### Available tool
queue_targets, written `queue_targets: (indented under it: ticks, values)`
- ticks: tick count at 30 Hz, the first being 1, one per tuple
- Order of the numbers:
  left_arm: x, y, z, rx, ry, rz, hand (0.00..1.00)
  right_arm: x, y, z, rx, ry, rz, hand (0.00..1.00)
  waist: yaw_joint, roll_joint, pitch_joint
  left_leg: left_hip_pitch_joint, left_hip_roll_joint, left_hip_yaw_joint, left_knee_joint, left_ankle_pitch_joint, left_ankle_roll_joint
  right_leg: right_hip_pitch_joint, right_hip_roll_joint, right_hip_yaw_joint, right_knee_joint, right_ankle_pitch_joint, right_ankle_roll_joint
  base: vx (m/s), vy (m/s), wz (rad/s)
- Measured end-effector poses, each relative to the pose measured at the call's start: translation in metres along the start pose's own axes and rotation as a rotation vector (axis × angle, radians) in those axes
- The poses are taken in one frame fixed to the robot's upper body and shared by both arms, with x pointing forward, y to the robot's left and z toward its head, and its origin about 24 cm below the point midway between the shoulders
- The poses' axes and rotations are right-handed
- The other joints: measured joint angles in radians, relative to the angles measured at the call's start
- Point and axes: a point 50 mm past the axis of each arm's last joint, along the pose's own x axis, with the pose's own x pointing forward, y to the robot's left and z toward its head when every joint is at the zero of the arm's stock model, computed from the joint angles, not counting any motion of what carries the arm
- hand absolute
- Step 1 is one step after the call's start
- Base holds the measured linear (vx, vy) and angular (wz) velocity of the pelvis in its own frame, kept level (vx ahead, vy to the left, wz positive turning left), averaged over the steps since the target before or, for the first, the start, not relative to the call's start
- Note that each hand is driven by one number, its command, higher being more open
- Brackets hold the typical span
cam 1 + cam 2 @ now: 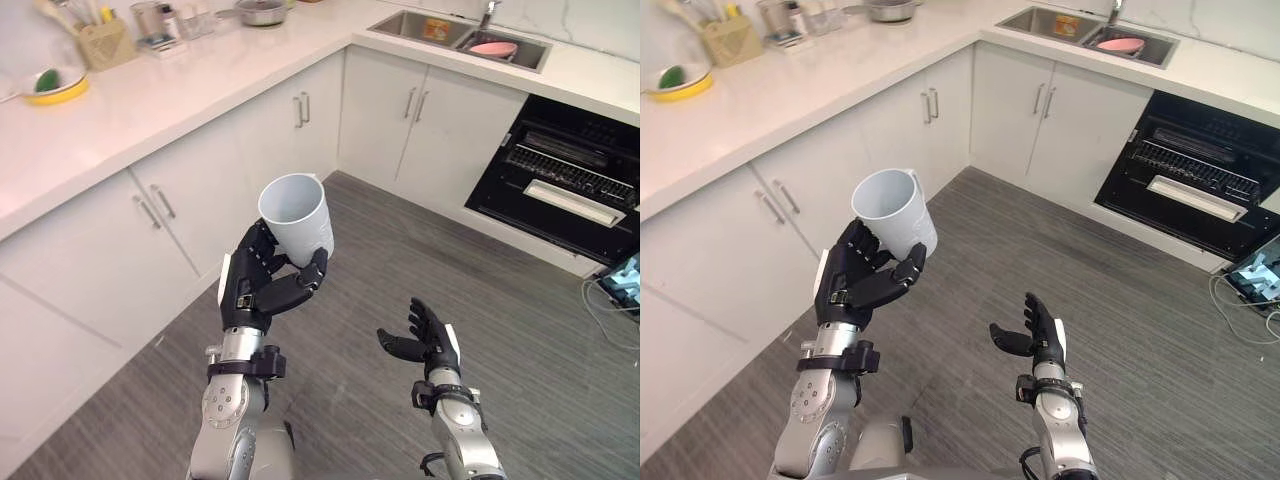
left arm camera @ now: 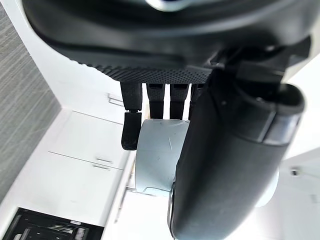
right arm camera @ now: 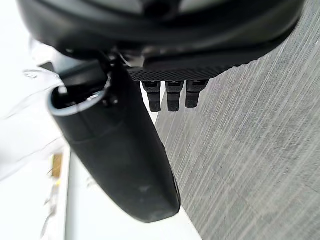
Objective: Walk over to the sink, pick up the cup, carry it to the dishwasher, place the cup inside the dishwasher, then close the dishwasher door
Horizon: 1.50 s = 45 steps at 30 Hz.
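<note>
I hold the cup (image 1: 296,212) clasped round its lower wall in my left hand (image 1: 262,280), its mouth above the palm; it looks light, stiff and smooth, likely slippery, while my right hand (image 1: 425,335) hangs relaxed and empty.

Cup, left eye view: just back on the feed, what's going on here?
The left hand has its fingers curled round the white cup and holds it up over the floor, in front of the corner cabinets. The right hand is open and empty, lower and to the right. The dishwasher stands open ahead on the right, beside the sink. The cup has not been placed inside yet.
</note>
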Motion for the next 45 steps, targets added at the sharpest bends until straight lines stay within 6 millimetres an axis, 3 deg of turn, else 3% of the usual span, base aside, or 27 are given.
queue_targets:
  ticks: [2, 3, 4, 6, 8, 10, 11, 12, 13, 14, 16, 17, 20, 21, 22, 23, 25, 28, 31, 33, 35, 36, 37, 38, 41, 43, 45]
  values:
    - [-0.001, 0.002, -0.002, -0.006, 0.007, 0.014, 0.3, 0.004, -0.007, -0.002, -0.029, 0.014, -0.008, 0.9, 0.003, 0.017, -0.006, 0.012, -0.072, -0.037, -0.376, 0.099, -0.027, 0.012, -0.046, 0.055, 0.03, -0.084, 0.061, 0.59, 0.326, -0.78]
    - [-0.001, 0.002, -0.003, -0.011, 0.009, 0.02, 0.3, 0.005, -0.013, -0.004, -0.051, 0.024, -0.019, 0.9, 0.006, 0.044, -0.011, 0.032, -0.073, -0.066, -0.504, 0.288, -0.025, 0.031, -0.047, 0.084, 0.033, -0.133, 0.098, 0.55, 0.337, -0.63]
    - [0.002, 0.006, -0.006, 0.015, 0.024, 0.019, 0.3, 0.007, -0.009, -0.012, -0.045, 0.076, -0.015, 0.9, -0.011, -0.002, -0.002, 0.053, -0.119, -0.036, -0.489, 0.275, 0.018, 0.049, -0.104, 0.106, 0.027, -0.154, 0.102, 0.53, 0.32, -0.3]
    - [0.003, 0.01, -0.006, 0.021, 0.033, 0.041, 0.3, 0.006, -0.008, -0.016, -0.047, 0.094, -0.009, 0.9, -0.028, -0.005, -0.001, 0.018, -0.128, -0.024, -0.36, 0.181, 0.062, 0.068, -0.129, 0.113, 0.03, -0.125, 0.125, 0.49, 0.25, -0.09]
    - [0.002, 0.011, -0.006, 0.029, 0.035, 0.041, 0.3, 0.005, -0.01, -0.018, -0.046, 0.101, -0.014, 0.9, -0.028, -0.007, -0.001, 0.026, -0.131, -0.009, -0.299, 0.112, 0.072, 0.065, -0.135, 0.113, 0.088, -0.113, 0.146, 0.47, 0.193, -0.23]
    - [0.002, 0.009, -0.004, 0.046, 0.034, 0.015, 0.3, 0.005, -0.007, -0.015, -0.023, 0.086, -0.023, 0.9, -0.023, -0.016, 0.004, 0.093, -0.131, 0.016, -0.326, 0.06, 0.073, -0.066, -0.134, 0.109, 0.403, -0.062, 0.228, 0.37, 0.152, -0.33]
    - [0.001, 0.007, -0.003, 0.057, 0.036, -0.006, 0.3, 0.004, -0.002, -0.01, 0.001, 0.061, -0.02, 0.9, -0.032, -0.027, 0.012, 0.156, -0.137, 0.026, -0.364, 0.041, 0.081, -0.191, -0.142, 0.1, 0.669, 0.062, 0.265, 0.35, 0.111, -0.22]
    - [0.0, 0.004, -0.003, 0.059, 0.038, -0.019, 0.3, 0.001, 0.002, -0.005, 0.021, 0.035, -0.014, 0.9, -0.049, -0.03, 0.014, 0.225, -0.136, 0.035, -0.384, 0.013, 0.091, -0.287, -0.146, 0.082, 0.846, -0.008, 0.209, 0.35, 0.092, -0.23]
    - [0.0, 0.002, -0.002, 0.053, 0.034, -0.022, 0.3, -0.001, 0.004, -0.002, 0.029, 0.017, -0.01, 0.9, -0.051, -0.03, 0.015, 0.262, -0.131, 0.044, -0.396, -0.006, 0.096, -0.33, -0.147, 0.066, 0.889, -0.038, 0.188, 0.37, 0.074, -0.35]
    - [0.0, -0.004, 0.002, 0.044, 0.014, -0.038, 0.3, -0.004, 0.01, 0.006, 0.053, -0.023, 0.0, 0.9, -0.052, -0.029, 0.017, 0.333, -0.117, 0.064, -0.419, -0.041, 0.093, -0.407, -0.146, 0.018, 0.905, -0.076, 0.15, 0.39, 0.05, -0.51]
    - [0.0, -0.014, 0.013, 0.031, -0.036, -0.08, 0.3, -0.009, 0.017, 0.023, 0.103, -0.103, 0.009, 0.9, -0.062, -0.026, 0.016, 0.428, -0.092, 0.091, -0.449, -0.093, 0.073, -0.526, -0.142, -0.094, 0.808, -0.118, 0.13, 0.42, -0.005, -0.46]
    - [0.0, -0.016, 0.015, 0.026, -0.048, -0.087, 0.3, -0.009, 0.019, 0.028, 0.11, -0.123, 0.014, 0.9, -0.069, -0.028, 0.009, 0.446, -0.088, 0.096, -0.455, -0.106, 0.066, -0.547, -0.138, -0.124, 0.744, -0.118, 0.13, 0.53, -0.076, -0.32]
    - [0.001, -0.018, 0.019, 0.029, -0.083, -0.11, 0.3, -0.01, 0.023, 0.041, 0.117, -0.193, 0.031, 0.9, -0.079, -0.076, -0.025, 0.552, -0.101, 0.125, -0.517, -0.146, -0.009, -0.598, -0.115, -0.23, 0.412, -0.032, 0.058, 0.65, -0.101, -0.12]
    - [0.001, -0.017, 0.009, 0.035, -0.046, -0.093, 0.3, -0.01, 0.02, 0.038, 0.103, -0.186, 0.025, 0.9, -0.097, -0.05, -0.043, 0.602, -0.081, 0.102, -0.544, -0.164, -0.037, -0.564, -0.09, -0.244, 0.419, 0.017, 0.008, 0.58, -0.06, 0.11]
    - [0.0, -0.016, -0.002, 0.029, 0.002, -0.074, 0.3, -0.01, 0.015, 0.038, 0.088, -0.187, 0.015, 0.9, -0.099, -0.01, -0.069, 0.613, -0.048, 0.079, -0.554, -0.15, -0.06, -0.553, -0.059, -0.261, 0.42, -0.012, -0.007, 0.72, -0.078, 0.12]
    - [0.0, -0.016, -0.006, 0.027, 0.022, -0.063, 0.3, -0.009, 0.014, 0.039, 0.087, -0.192, 0.013, 0.9, -0.099, -0.001, -0.071, 0.613, -0.038, 0.061, -0.538, -0.135, -0.068, -0.543, -0.051, -0.268, 0.419, -0.023, -0.016, 0.67, -0.116, -0.01]
    - [-0.004, -0.013, -0.025, 0.014, 0.121, -0.018, 0.3, -0.017, 0.012, 0.034, 0.102, -0.182, 0.004, 0.9, -0.101, 0.005, -0.067, 0.52, -0.012, -0.02, -0.222, 0.028, -0.075, -0.401, -0.021, -0.264, 0.324, -0.035, -0.034, 0.71, -0.167, 0.1]
    - [-0.017, -0.009, -0.026, 0.007, 0.142, 0.009, 0.3, -0.031, 0.016, 0.047, 0.144, -0.255, 0.015, 0.9, -0.072, 0.014, -0.068, 0.361, 0.055, -0.001, 0.202, 0.036, -0.054, -0.181, 0.035, -0.194, 0.147, -0.034, -0.034, 0.58, -0.071, -0.39]
    - [-0.016, -0.007, -0.024, 0.01, 0.131, 0.009, 0.3, -0.031, 0.021, 0.067, 0.166, -0.347, 0.031, 0.9, -0.044, 0.017, -0.069, 0.203, 0.074, 0.017, 0.242, -0.02, -0.014, -0.088, 0.046, -0.117, 0.055, -0.034, -0.034, 0.45, 0.038, -0.69]
    - [-0.017, -0.005, -0.028, 0.021, 0.149, 0.009, 0.3, -0.028, 0.024, 0.072, 0.171, -0.362, 0.039, 0.9, -0.036, 0.013, -0.064, 0.095, 0.018, -0.024, 0.059, -0.06, 0.001, -0.016, 0.021, -0.067, 0.009, -0.036, -0.032, 0.43, 0.188, -0.66]
    - [-0.018, -0.002, -0.031, 0.027, 0.165, 0.016, 0.3, -0.026, 0.023, 0.073, 0.185, -0.364, 0.044, 0.9, -0.036, 0.003, -0.055, 0.075, -0.079, -0.117, -0.215, -0.026, -0.029, 0.014, -0.033, -0.034, 0.019, -0.074, 0.009, 0.39, 0.251, -0.7]
    - [-0.018, -0.002, -0.031, 0.029, 0.165, 0.019, 0.3, -0.025, 0.021, 0.074, 0.183, -0.369, 0.049, 0.9, -0.035, 0.01, -0.055, 0.076, -0.112, -0.171, -0.37, 0.041, -0.041, 0.023, -0.05, -0.006, 0.028, -0.108, 0.039, 0.43, 0.315, -1.11]
    - [-0.017, 0.0, -0.031, 0.037, 0.162, 0.021, 0.3, -0.023, 0.02, 0.073, 0.174, -0.362, 0.054, 0.9, -0.031, 0.013, -0.052, 0.102, -0.132, -0.197, -0.423, 0.2, -0.061, 0.044, -0.07, 0.044, 0.033, -0.157, 0.085, 0.37, 0.273, -0.8]
    - [-0.015, 0.002, -0.032, 0.055, 0.166, 0.016, 0.3, -0.023, 0.022, 0.07, 0.184, -0.344, 0.055, 0.9, -0.039, -0.01, -0.054, 0.104, -0.155, -0.181, -0.404, 0.183, -0.04, 0.051, -0.099, 0.056, 0.036, -0.168, 0.09, 0.45, 0.326, -0.5]
    - [-0.008, 0.002, -0.031, 0.082, 0.158, -0.007, 0.3, -0.026, 0.024, 0.072, 0.203, -0.348, 0.07, 0.9, -0.061, -0.017, -0.056, 0.086, -0.164, -0.116, -0.284, 0.068, 0.031, 0.002, -0.142, 0.116, 0.155, -0.174, 0.102, 0.48, 0.325, -0.53]
    - [-0.008, 0.003, -0.03, 0.098, 0.154, -0.005, 0.3, -0.036, 0.032, 0.087, 0.249, -0.415, 0.12, 0.9, -0.042, -0.028, -0.05, 0.17, -0.16, -0.017, -0.298, 0.014, 0.096, -0.143, -0.177, 0.142, 0.489, -0.157, 0.195, 0.38, 0.259, -1.11]
    - [-0.008, 0.006, -0.03, 0.119, 0.154, 0.003, 0.3, -0.044, 0.043, 0.099, 0.267, -0.467, 0.181, 0.9, -0.043, -0.03, -0.046, 0.269, -0.155, 0.049, -0.335, -0.016, 0.141, -0.244, -0.211, 0.103, 0.716, -0.157, 0.198, 0.3, 0.211, -1.08]
